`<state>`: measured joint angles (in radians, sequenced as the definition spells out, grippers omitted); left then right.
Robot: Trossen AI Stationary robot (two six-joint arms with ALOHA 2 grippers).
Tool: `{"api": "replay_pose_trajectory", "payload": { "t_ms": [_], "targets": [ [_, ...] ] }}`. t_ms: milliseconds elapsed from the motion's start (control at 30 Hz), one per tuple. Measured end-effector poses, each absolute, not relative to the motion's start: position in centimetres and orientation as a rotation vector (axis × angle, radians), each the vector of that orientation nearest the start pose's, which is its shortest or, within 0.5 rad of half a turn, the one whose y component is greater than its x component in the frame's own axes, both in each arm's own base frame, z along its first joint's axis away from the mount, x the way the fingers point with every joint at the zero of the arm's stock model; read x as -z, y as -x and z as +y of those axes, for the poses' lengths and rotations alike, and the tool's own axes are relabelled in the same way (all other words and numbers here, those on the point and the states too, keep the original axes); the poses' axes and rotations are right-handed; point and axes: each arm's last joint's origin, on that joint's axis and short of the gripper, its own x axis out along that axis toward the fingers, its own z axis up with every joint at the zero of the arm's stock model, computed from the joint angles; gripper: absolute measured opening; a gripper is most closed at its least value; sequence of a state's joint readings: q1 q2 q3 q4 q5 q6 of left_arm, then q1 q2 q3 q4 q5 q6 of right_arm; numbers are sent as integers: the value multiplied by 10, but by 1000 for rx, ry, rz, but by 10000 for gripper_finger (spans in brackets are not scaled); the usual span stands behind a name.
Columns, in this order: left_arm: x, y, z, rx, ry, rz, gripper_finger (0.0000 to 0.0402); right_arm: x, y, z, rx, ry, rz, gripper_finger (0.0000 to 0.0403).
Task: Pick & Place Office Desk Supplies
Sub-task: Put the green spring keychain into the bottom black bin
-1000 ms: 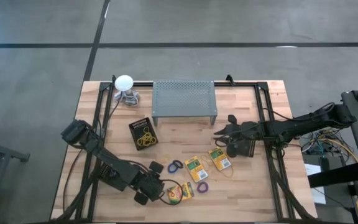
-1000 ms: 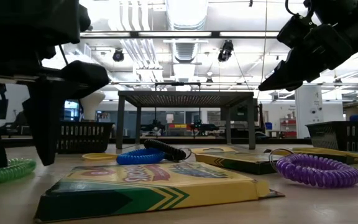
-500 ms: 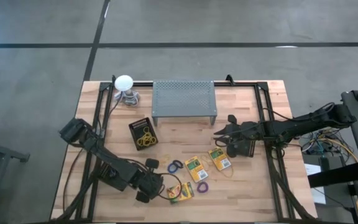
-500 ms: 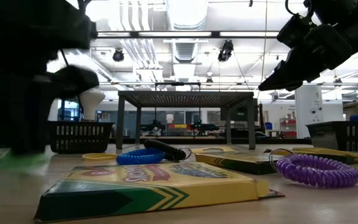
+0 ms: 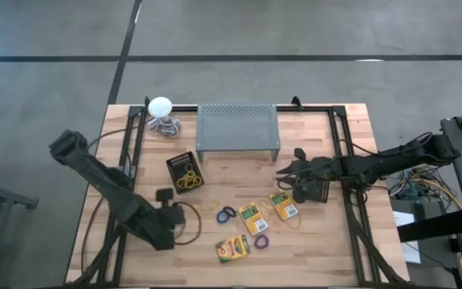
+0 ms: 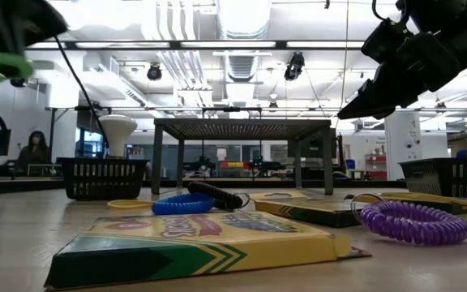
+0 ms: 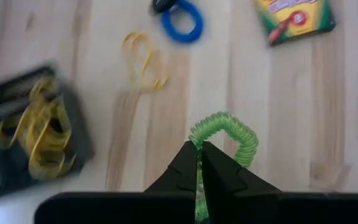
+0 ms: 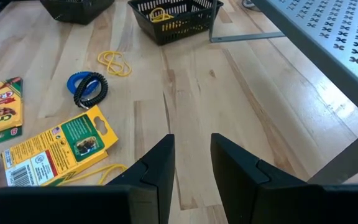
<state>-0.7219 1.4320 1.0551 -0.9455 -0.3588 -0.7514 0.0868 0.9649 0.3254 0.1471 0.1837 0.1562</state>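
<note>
**Green coil pinched in left gripper above the table**

Wooden table [image 5: 311, 241] seen from above, with two dark robot arms reaching over it. The left gripper [image 7: 199, 163] is lifted off the surface over the table's left front area, its fingers closed tight on a green coil loop [image 7: 225, 140]; the loop hangs clear of the wood.

The right gripper [image 8: 191, 155] hovers right of centre, just in front of a grey perforated metal stand [image 5: 237, 128]. Its fingers are parted and hold nothing.

Loose supplies lie between the two arms. A blue loop [image 5: 226, 214] rests touching a dark loop [image 8: 92, 89]. Just right of them lie two yellow-and-green crayon boxes [image 5: 252, 217] side by side, the rightmost one lying on a yellowish rubber band [image 5: 291, 218]. A third crayon box [image 5: 233, 249] sits nearer the front edge, with a purple loop [image 5: 261, 241] just beside it. Another yellow rubber band [image 7: 143, 59] lies on bare wood near the blue loop.

A small black basket [image 5: 184, 172] holding yellow rubber bands stands left of centre. A white ball-topped object [image 5: 160, 107] stands at the back left, beside the stand.
</note>
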Motion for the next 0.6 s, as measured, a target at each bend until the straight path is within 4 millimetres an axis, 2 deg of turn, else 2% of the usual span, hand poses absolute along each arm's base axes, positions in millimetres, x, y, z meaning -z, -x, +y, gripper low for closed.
{"api": "replay_pose_trajectory", "payload": {
  "t_ms": [200, 400, 600],
  "targets": [
    [-235, -163, -157, -253, 125, 1269, 11, -177, -186, 11, 133, -86, 481, 100],
    [-199, -142, -152, -355, 257, 1429, 12, -177, -186, 11, 133, -86, 481, 100],
    [-170, -134, -147, -364, 347, 1501, 12, -177, -186, 11, 133, -86, 481, 100]
  ]
}}
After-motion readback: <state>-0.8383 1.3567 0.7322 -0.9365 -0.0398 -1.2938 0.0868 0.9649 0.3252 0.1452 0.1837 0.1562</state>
